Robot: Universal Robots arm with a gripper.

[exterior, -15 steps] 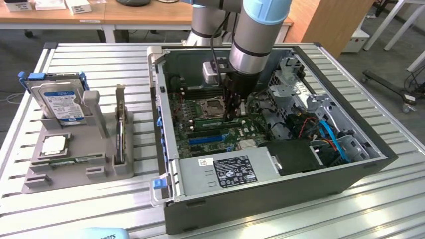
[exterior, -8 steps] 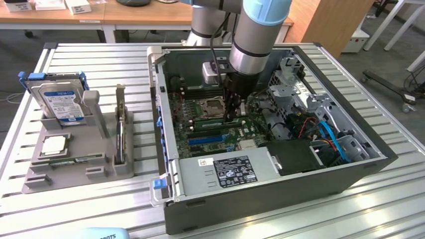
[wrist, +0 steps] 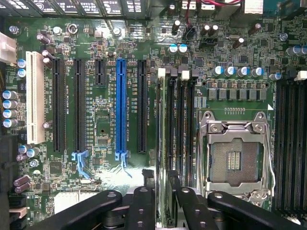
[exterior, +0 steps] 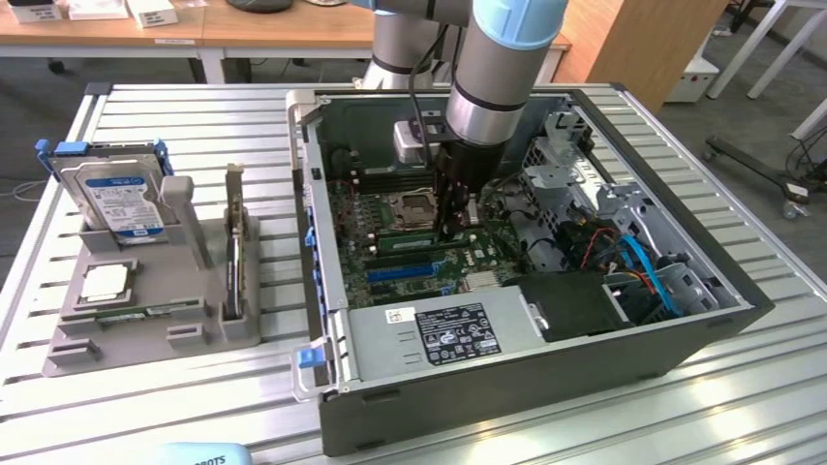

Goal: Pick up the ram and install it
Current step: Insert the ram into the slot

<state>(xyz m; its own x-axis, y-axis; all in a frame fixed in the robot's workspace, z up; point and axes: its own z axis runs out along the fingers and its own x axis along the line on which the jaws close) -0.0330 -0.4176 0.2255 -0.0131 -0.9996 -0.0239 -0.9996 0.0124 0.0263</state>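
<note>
My jaws hang low inside the open grey metal computer case (exterior: pixel 517 387), which stands on the slatted metal desk (exterior: pixel 194 126); they stand a little parted, one on each side of the long thin green ram stick (wrist: pixel 162 129), and grip nothing that I can see; the ram stands on edge in a black memory slot on the green motherboard (wrist: pixel 100 139), its top edge running straight between my jaws; just beside it lies the square silver processor socket (wrist: pixel 233 155), and a long blue expansion slot (wrist: pixel 121 108) runs parallel on its other side; at the exterior view's left, well apart, a grey parts tray (exterior: pixel 72 358) holds a blue-labelled hard drive (exterior: pixel 123 199).
</note>
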